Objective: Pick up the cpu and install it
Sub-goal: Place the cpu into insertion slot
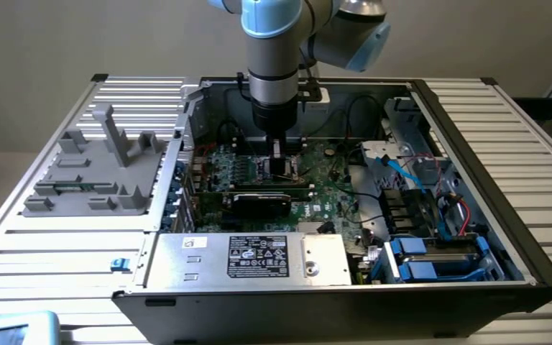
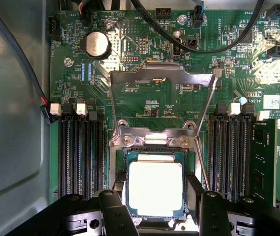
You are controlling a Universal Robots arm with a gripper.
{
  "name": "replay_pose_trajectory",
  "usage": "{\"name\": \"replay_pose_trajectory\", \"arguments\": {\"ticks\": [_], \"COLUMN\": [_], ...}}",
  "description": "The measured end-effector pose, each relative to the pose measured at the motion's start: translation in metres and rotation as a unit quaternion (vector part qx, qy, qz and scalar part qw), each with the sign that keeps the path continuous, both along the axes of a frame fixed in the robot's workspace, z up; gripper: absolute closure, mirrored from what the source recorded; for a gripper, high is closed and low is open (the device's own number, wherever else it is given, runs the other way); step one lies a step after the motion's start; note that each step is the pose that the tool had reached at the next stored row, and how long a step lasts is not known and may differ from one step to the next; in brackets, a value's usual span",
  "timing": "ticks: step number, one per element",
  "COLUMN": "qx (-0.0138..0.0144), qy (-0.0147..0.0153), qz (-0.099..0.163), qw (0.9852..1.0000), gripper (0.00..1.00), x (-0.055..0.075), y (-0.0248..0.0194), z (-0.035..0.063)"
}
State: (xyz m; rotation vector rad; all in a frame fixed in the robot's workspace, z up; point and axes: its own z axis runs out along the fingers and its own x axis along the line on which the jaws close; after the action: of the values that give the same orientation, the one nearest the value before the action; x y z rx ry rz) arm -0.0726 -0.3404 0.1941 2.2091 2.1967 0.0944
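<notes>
**Holding the cpu over its open socket**

A ribbed aluminium worktop (image 1: 55,244) carries a black desktop computer case (image 1: 353,309), lying open with its side panel off. A grey moulded parts fixture (image 1: 94,180) sits beside the case on the exterior view's left. The grey and pale-blue robot arm (image 1: 274,65) reaches straight down into the case, over the green motherboard (image 2: 228,73).

On that board the bare steel socket load plate (image 2: 179,77) is swung up and back, so the socket is uncovered. The black gripper (image 2: 157,196) is partly closed, its two fingers (image 2: 114,209) set against opposite sides of the cpu (image 2: 155,184). This is a small flat square chip with a dull silver top and a thin green edge. It lies level and squarely inside the socket frame.

Judging by this, the pick-up is done and the chip has reached its place. Whether it already rests fully in the socket cannot be told. The fingers have not let go, and the load plate is not yet closed over it.
</notes>
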Motion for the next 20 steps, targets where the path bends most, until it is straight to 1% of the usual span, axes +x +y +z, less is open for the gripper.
{"name": "replay_pose_trajectory", "arguments": {"ticks": [15, 16, 18, 19, 20], "qx": [0.0000, 0.0004, 0.0003, 0.0002, 0.0002], "qy": [0.0000, -0.0001, -0.0002, -0.0002, -0.0001], "qz": [0.000, 0.000, 0.000, 0.000, 0.000], "qw": [1.0000, 1.0000, 1.0000, 1.0000, 1.0000], "gripper": [0.44, 0.44, 0.43, 0.36, 0.36], "x": [0.0000, 0.0000, 0.0001, 0.0001, 0.0000], "y": [0.0000, 0.0001, 0.0001, 0.0001, 0.0001], "z": [-0.0001, -0.0002, -0.0002, -0.0002, -0.0001]}}
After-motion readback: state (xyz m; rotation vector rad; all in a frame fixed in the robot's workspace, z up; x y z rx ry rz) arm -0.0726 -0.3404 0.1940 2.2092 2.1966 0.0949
